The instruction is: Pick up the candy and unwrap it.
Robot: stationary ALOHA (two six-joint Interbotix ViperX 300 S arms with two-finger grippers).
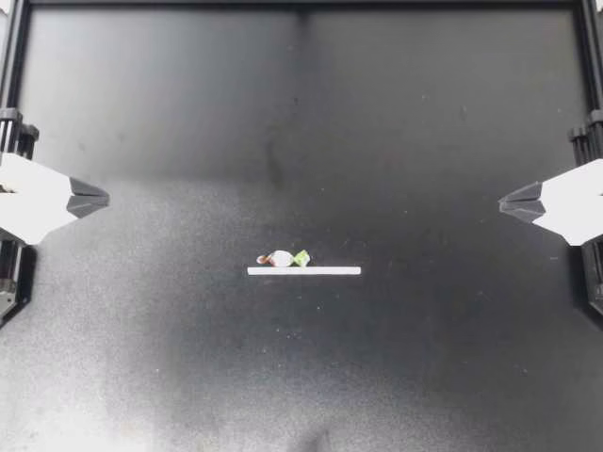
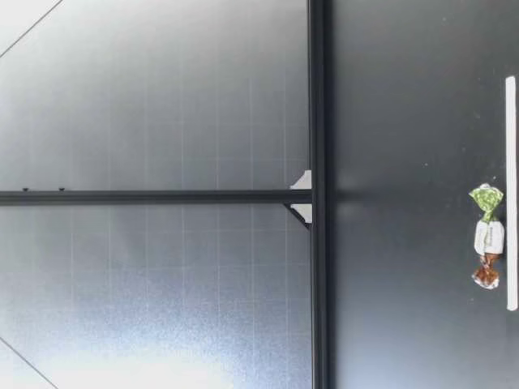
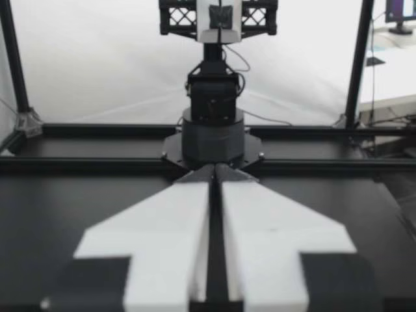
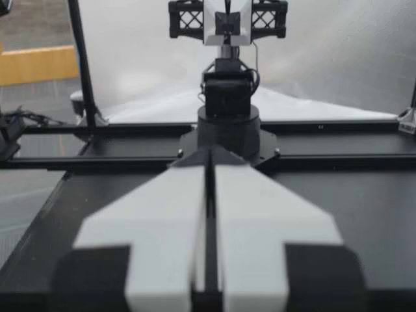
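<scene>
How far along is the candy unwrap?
Done: nothing yet. The candy lies wrapped, both ends twisted, on the table beside the white strip. In hand: nothing; the left gripper and right gripper sit shut and empty at the table's sides. Left: reach in, pick it up, unwrap.

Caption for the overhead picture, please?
Wrapped candy beside a white strip; left gripper and right gripper rest shut at opposite sides.

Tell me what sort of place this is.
Probably a robotics lab bench: a black framed table, my left gripper and right gripper at its sides, one candy beside a white strip.
</scene>
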